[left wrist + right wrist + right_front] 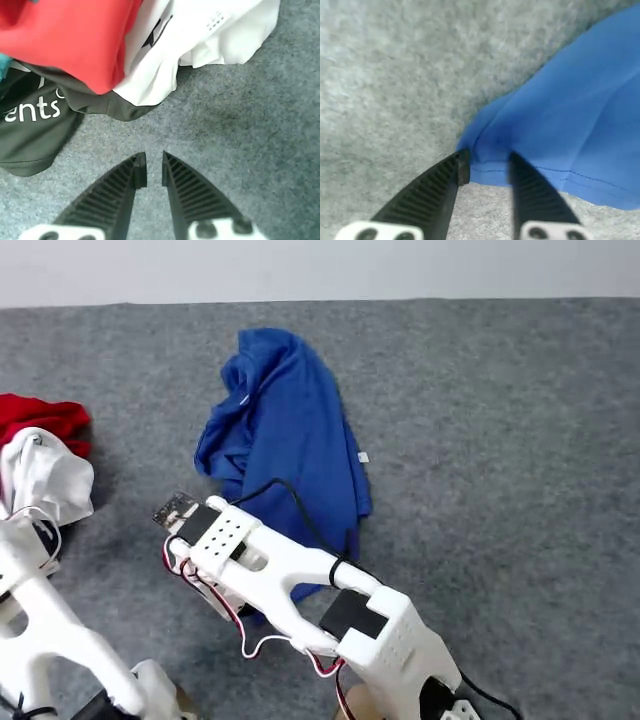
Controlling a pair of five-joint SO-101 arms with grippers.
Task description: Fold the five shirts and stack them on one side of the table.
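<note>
Two arms stand at the near edge of the counter [520, 440]. At far left lies a loose heap: a red shirt [45, 418] on the far side, a white shirt [50, 480] nearer, and, as the left wrist view shows, a black shirt [35, 125] beneath them. None of these is folded. The left end effector [152, 169] hangs just short of that heap over bare cover. Its jaws are drawn almost together, with a thin slit between them and nothing held.

Toward the middle lies the blue shirt [285, 440], crumpled and unfolded, well apart from the heap. Its long axis runs from the far side of the counter toward the arms, slanting a little rightward as it comes near. The right arm [300, 580] lies over its near end, so this arm is plainly the closer one. In the right wrist view the right end effector [486, 162] is parted. One jaw sits on each side of a corner of the hem, and the cloth edge lies between them but is not pinched.

As I judge it, the coming move depends on that hem lying straight ahead within the jaws. Closing there should catch the corner, provided one jaw slips under the cloth rather than pushing it away.

The counter wears a grey, felt-like cover, likely grippy enough to drag on fabric. A pale wall [320, 265] runs behind.
</note>
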